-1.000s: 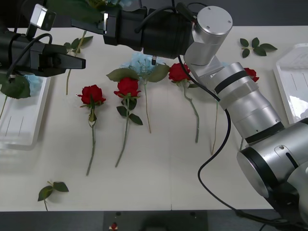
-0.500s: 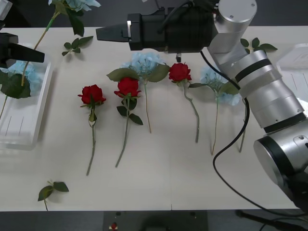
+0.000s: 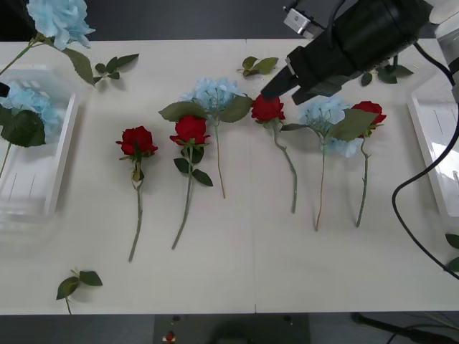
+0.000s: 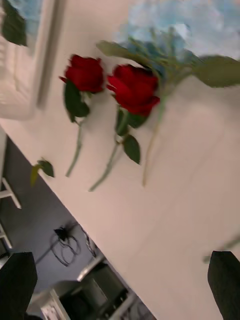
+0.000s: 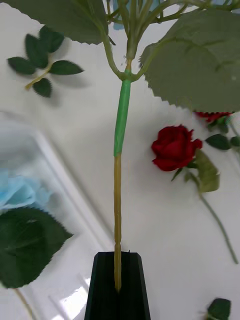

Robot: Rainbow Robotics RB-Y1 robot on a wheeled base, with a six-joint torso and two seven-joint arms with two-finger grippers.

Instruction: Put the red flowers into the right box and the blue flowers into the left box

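Note:
My left gripper [image 5: 118, 286] is shut on the stem [image 5: 120, 150] of a blue flower [image 3: 59, 19], which hangs above the far end of the left box [image 3: 61, 154]. Another blue flower [image 3: 25, 107] lies in that box. On the table lie several red flowers [image 3: 136, 140] [image 3: 190, 129] [image 3: 267, 107] [image 3: 369, 109] and two blue flowers [image 3: 215, 93] [image 3: 326, 115]. My right gripper [image 3: 272, 89] hovers open just behind the third red flower, and its black fingers [image 4: 17, 280] hold nothing. The right box [image 3: 430, 129] stands at the right edge.
Loose green leaf sprigs lie at the back left [image 3: 115, 66], back middle [image 3: 258, 64], back right [image 3: 384, 70] and front left [image 3: 75, 281]. The near half of the white table [image 3: 251, 272] has flower stems and a leaf sprig on it. The right arm's cable [image 3: 401, 215] loops over the table's right side.
The left arm has pulled away to the left, carrying the blue flower over the left box. The right arm has swung back to the right, uncovering the row of flowers.

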